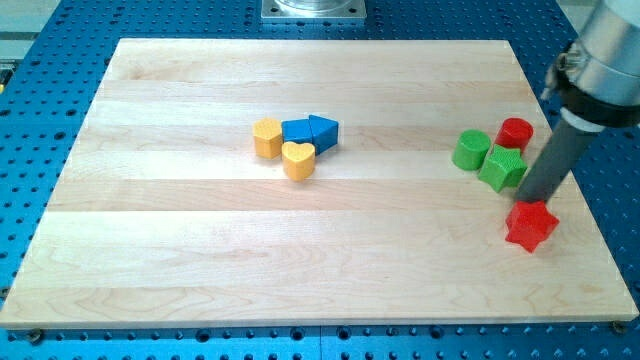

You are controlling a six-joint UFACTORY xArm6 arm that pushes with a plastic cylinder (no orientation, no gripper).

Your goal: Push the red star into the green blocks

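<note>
Wooden tabletop: the red star lies near the green blocks, not touching. My tip, a gripperless end effector grasping nothing, touches its top; the push remains.

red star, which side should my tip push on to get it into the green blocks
Push its lower-right side. The red star lies below and right of the green blocks, so come from the view's bottom right, heading up-left. My tip now sits at its top edge.
</note>
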